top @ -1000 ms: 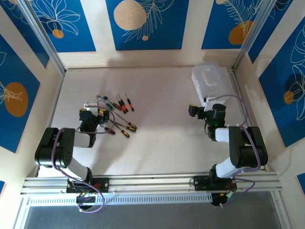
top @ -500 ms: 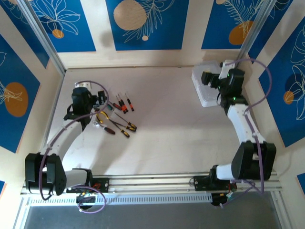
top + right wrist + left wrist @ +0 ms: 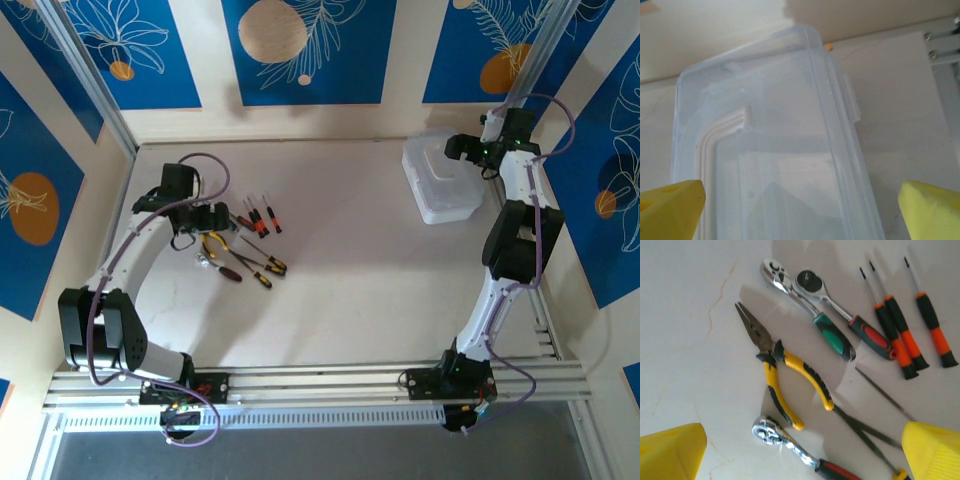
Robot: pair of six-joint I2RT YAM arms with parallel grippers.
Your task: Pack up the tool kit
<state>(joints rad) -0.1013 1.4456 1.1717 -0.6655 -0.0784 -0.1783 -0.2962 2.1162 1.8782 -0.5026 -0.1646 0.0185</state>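
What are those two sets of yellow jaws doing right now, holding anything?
Left gripper: jaws open, holding nothing, over the pliers.
Right gripper: jaws open, holding nothing, over the clear plastic case.

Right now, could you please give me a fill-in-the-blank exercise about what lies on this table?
The right end effector hovers over the clear rectangular plastic case, its jaws ___.
The long-nosed metal pliers have ___ handles.
Near them lie ___ slim screwdrivers with black-and-orange handles.
Missing words: open; yellow; three.
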